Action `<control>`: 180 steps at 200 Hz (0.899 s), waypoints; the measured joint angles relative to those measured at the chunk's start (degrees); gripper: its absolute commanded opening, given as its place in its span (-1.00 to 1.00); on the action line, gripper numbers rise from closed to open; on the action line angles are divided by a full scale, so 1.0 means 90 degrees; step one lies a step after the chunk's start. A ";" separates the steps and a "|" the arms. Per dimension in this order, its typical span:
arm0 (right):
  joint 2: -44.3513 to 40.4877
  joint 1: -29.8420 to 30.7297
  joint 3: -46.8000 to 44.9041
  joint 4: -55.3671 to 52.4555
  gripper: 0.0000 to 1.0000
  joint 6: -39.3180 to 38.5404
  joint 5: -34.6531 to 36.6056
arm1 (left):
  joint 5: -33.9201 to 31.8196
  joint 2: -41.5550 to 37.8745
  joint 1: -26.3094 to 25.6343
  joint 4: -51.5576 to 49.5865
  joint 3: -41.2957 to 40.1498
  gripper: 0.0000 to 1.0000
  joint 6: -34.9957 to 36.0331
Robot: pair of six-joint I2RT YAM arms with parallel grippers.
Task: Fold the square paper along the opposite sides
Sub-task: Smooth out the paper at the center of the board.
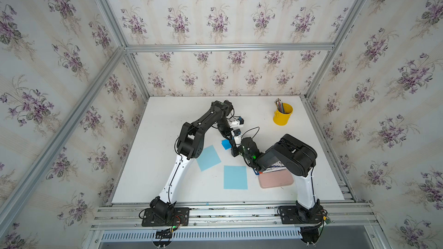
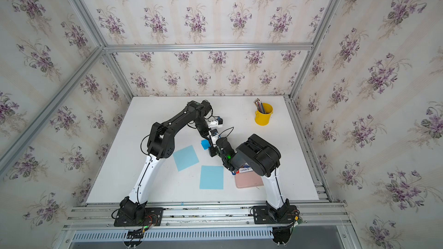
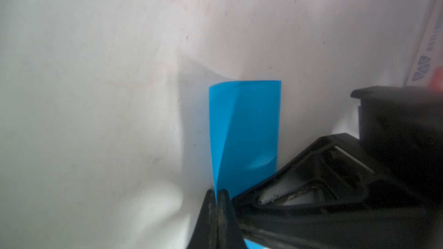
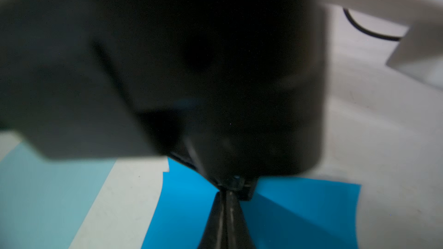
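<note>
The square paper (image 1: 226, 144) (image 2: 205, 144) is bright blue and lies mid-table, partly hidden under both wrists. In the left wrist view the paper (image 3: 249, 128) is curled over on itself, one edge rising into my left gripper (image 3: 217, 194), which is shut on that edge. My left gripper (image 1: 230, 141) (image 2: 208, 138) comes down from the far side. My right gripper (image 4: 225, 194) (image 1: 233, 150) (image 2: 211, 150) is shut, tip to tip with the left, its tips low on the paper (image 4: 187, 207). Whether it pinches the sheet cannot be told.
Two pale blue sheets (image 1: 208, 158) (image 1: 235, 177) lie flat nearer the front of the white table (image 1: 167, 128). A yellow cup of pencils (image 1: 282, 116) stands back right. A pink case (image 1: 275, 180) with a printed box (image 1: 275, 169) lies under the right arm.
</note>
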 measured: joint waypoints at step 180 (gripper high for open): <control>-0.0794 0.0233 -0.0869 -0.0483 -1.00 0.0321 0.0607 | 0.0355 0.0078 0.0024 -0.0148 0.0012 -1.00 0.0119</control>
